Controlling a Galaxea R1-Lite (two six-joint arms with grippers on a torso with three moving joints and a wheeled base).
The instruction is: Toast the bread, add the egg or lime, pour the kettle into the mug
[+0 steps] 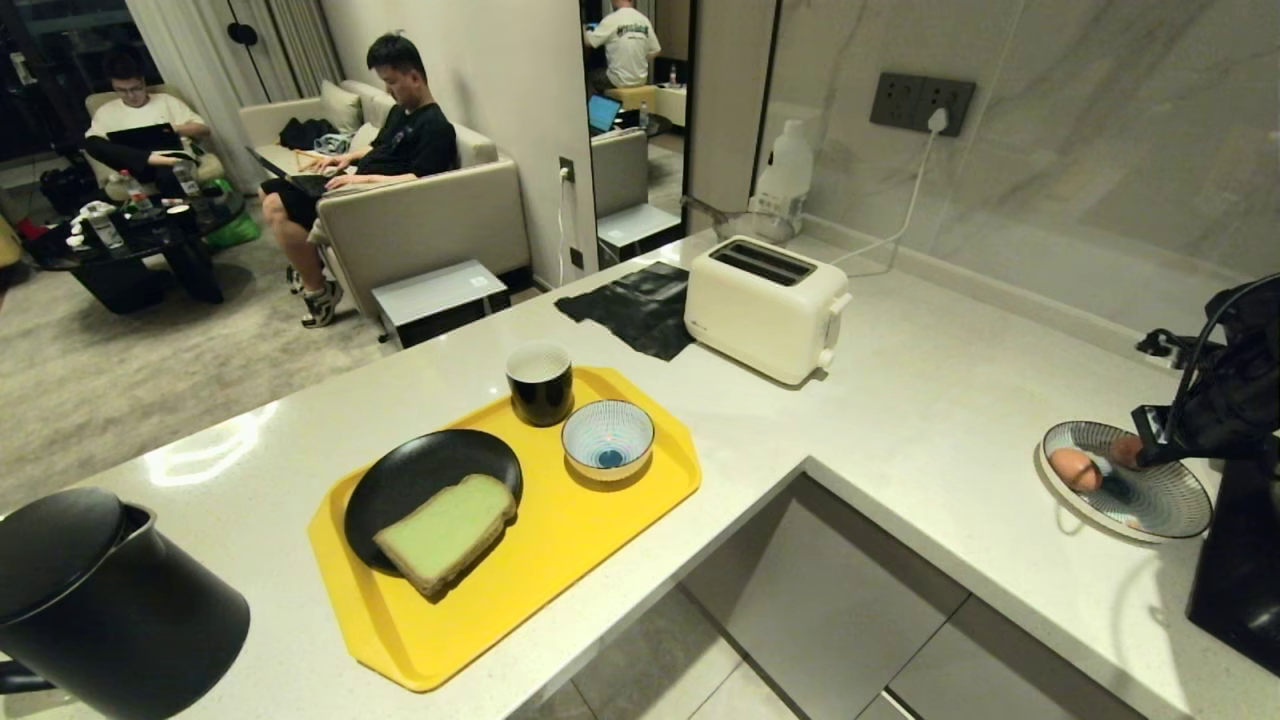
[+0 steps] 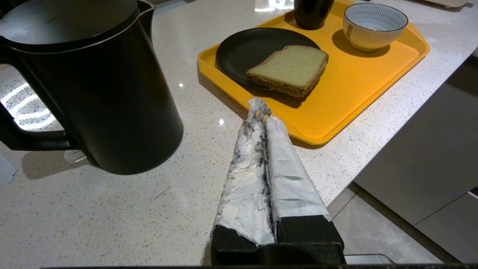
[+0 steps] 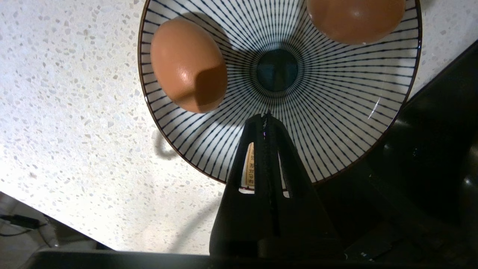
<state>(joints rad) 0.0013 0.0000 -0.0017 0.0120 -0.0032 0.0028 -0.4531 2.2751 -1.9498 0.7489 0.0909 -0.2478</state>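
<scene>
A pale speckled counter runs through the head view. At lower centre sits a yellow tray (image 1: 600,540) holding a black plate (image 1: 420,475), a black mug (image 1: 540,383) and a small striped bowl (image 1: 608,438). On the plate lies the bread (image 1: 447,530), a thick slice with a pale green face and tan crust. The mug is white inside; what it holds cannot be seen. A cream toaster (image 1: 765,305) stands upper centre, its slots empty. The black kettle (image 1: 95,600) fills the lower left corner, lid on.

At the right edge, the right gripper (image 1: 1150,440) hangs over a wide striped dish (image 1: 1150,510). Only the right wrist view shows this closely: two brown eggs lie in the dish, one egg (image 3: 188,65) at upper left and the second egg (image 3: 354,16) at the top edge, and the gripper's black jaws are pressed together, empty, above the dish's centre.

Only the left wrist view shows the left gripper (image 2: 259,108): its wrapped fingers are pressed together, holding nothing, above the counter between kettle and tray.
</scene>
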